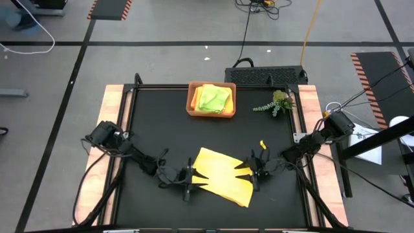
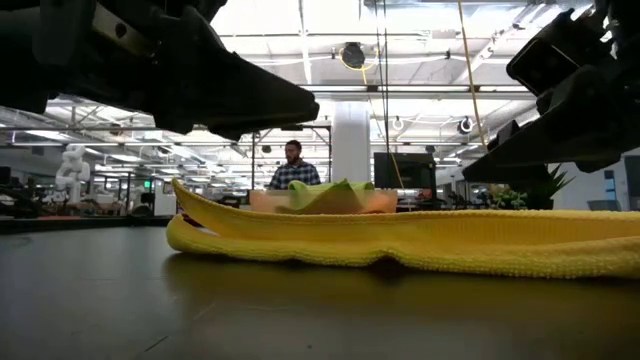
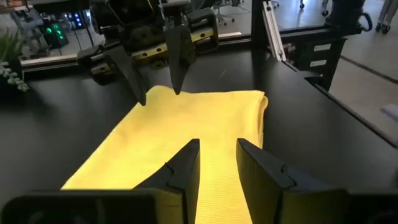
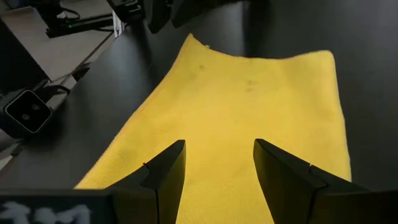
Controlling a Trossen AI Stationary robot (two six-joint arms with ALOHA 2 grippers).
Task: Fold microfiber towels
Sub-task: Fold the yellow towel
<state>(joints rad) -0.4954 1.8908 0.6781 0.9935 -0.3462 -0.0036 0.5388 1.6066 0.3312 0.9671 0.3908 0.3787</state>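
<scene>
A folded yellow towel (image 1: 223,175) lies flat on the black table (image 1: 162,123), stretched between the two grippers. The left gripper (image 1: 190,182) and the right gripper (image 1: 252,169) face each other over its opposite edges, each with fingers apart above the cloth, gripping nothing. Beyond them, an orange tray (image 1: 191,103) holds a green towel (image 1: 213,98)

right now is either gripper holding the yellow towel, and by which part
Nothing is held. The left gripper and right gripper both hover open over the yellow towel.

Tray (image 1: 191,103) towels beneath lime one hidden
</scene>
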